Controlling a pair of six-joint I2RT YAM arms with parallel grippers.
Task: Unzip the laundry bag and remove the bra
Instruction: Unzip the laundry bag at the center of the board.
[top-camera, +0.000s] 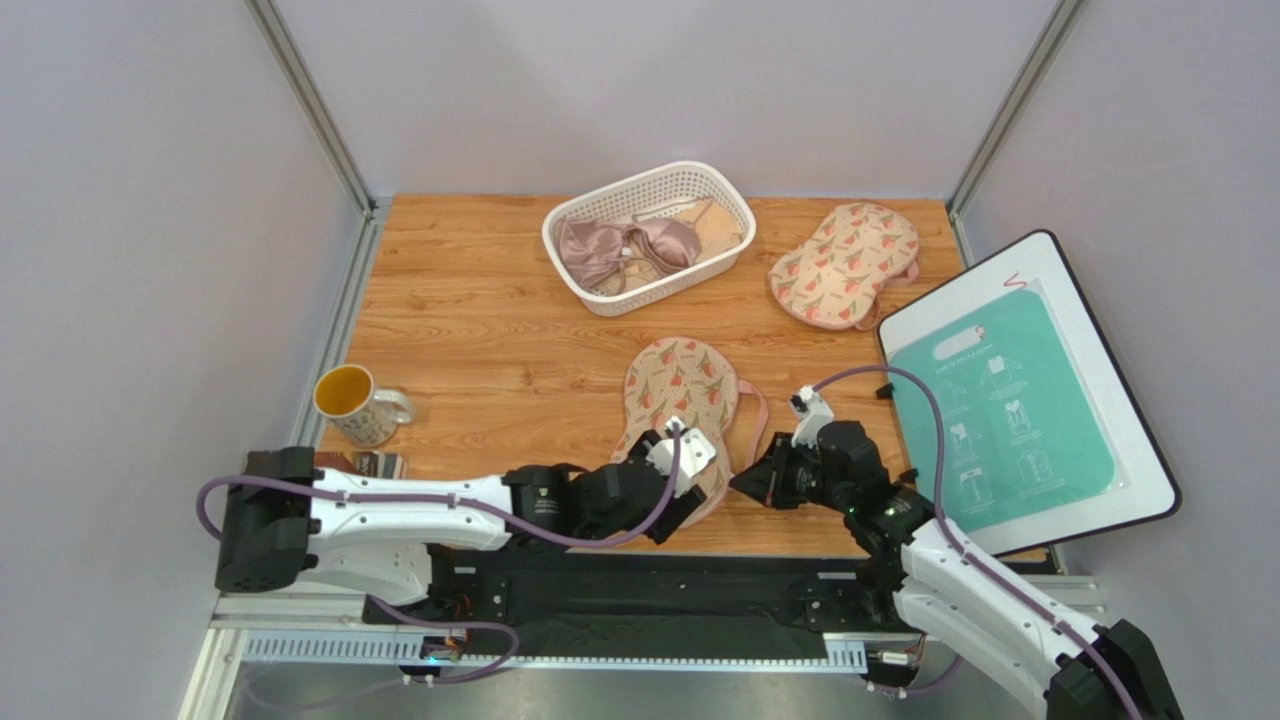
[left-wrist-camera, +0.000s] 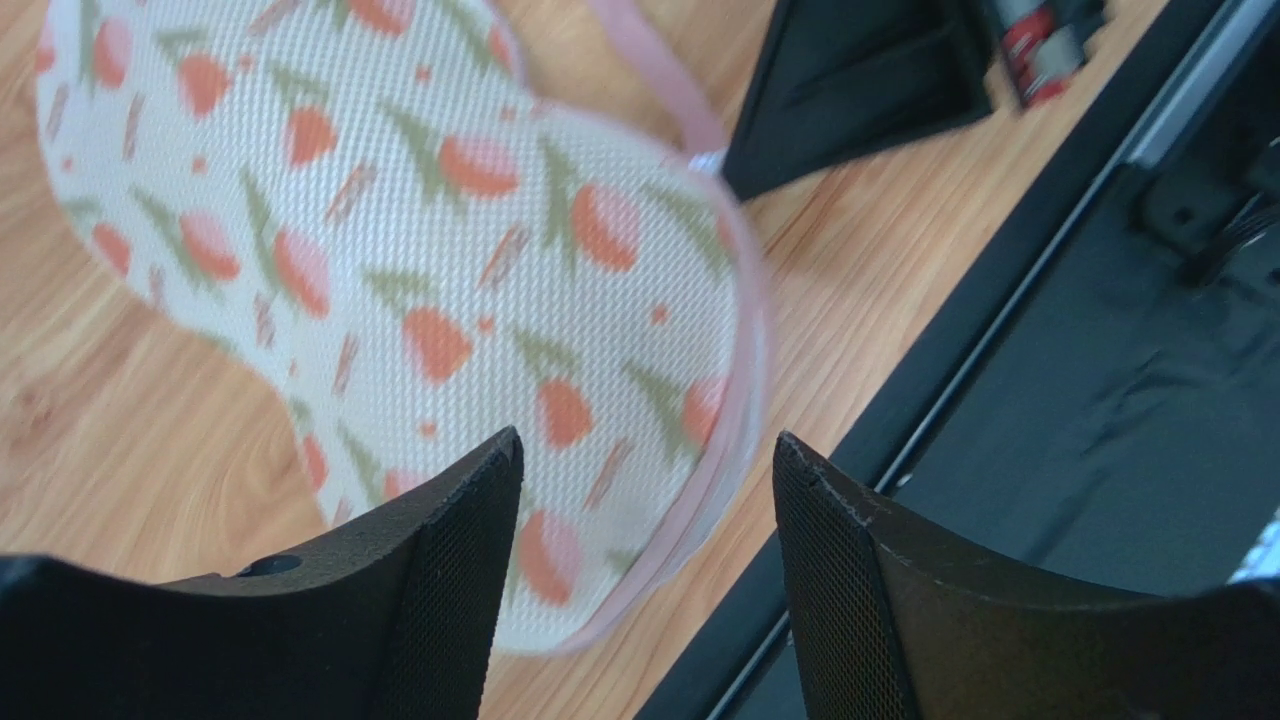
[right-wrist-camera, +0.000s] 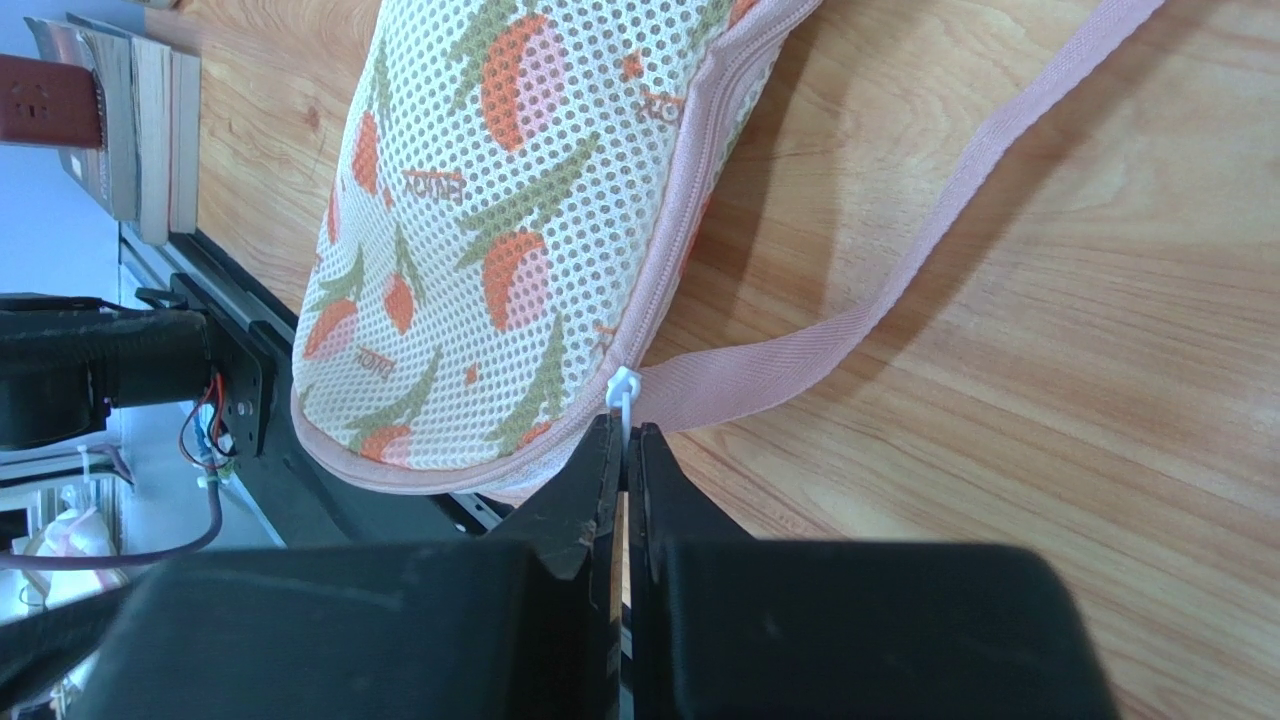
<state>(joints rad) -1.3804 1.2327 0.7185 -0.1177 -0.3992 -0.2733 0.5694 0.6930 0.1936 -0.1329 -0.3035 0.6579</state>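
The flat, figure-eight beige mesh laundry bag (top-camera: 679, 387), printed with pink-red flowers, lies on the wooden tabletop (top-camera: 481, 330) close to its near edge. Its zip looks closed. We cannot see the mustard-yellow bra, so we judge it is inside. Our right gripper (right-wrist-camera: 627, 435) is pressed together on the small white zip pull (right-wrist-camera: 622, 390) at the bag's pink edging. Our left gripper (left-wrist-camera: 646, 450) stands spread over the bag's near lobe, clamping nothing. That is our worry: with the bag unanchored, a tug on the pull could drag the whole bag along instead of running the zip. The pull is tiny and may slip free, and the loose pink strap (right-wrist-camera: 902, 285) beside it could snag.
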